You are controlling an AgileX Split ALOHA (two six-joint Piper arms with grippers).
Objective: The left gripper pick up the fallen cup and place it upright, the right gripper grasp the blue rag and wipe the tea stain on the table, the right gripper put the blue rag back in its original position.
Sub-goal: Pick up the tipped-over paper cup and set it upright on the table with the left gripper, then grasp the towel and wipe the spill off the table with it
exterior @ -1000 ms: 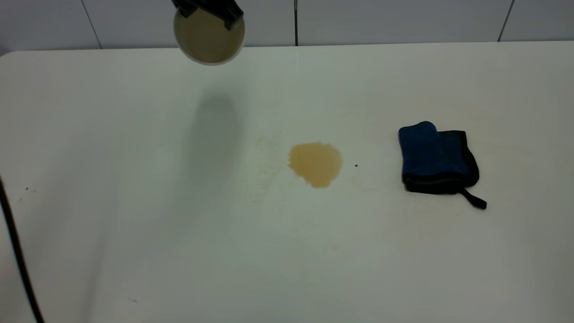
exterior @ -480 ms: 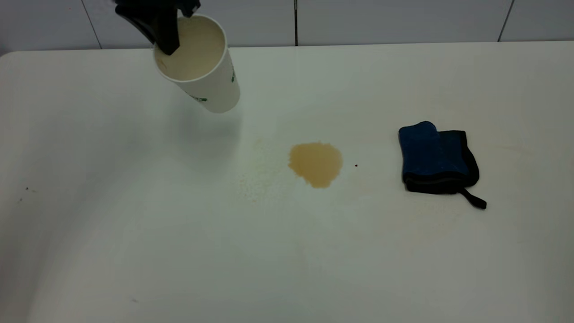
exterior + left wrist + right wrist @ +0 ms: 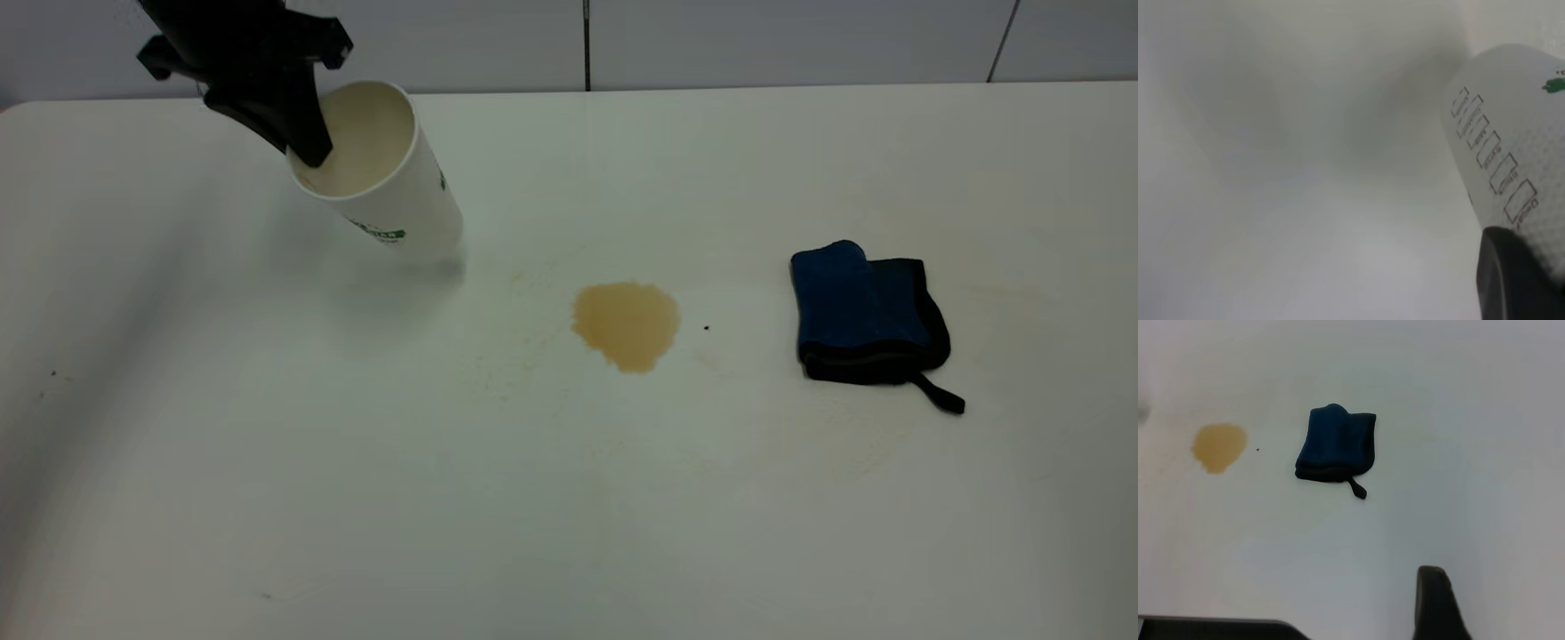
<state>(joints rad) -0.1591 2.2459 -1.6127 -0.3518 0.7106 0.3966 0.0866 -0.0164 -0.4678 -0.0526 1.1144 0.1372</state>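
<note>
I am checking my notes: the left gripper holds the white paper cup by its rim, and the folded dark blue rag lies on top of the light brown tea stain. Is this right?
Not fully. The left gripper does hold the white paper cup by its rim, but the folded dark blue rag does not lie on the light brown tea stain. It rests beside the stain, apart from it, with bare white table between them, as the exterior view shows.

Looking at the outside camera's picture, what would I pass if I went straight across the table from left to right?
Left claw gripping the rim of the tilted paper cup → brown tea stain → tiny dark speck → folded blue rag with its black loop strap.
</note>
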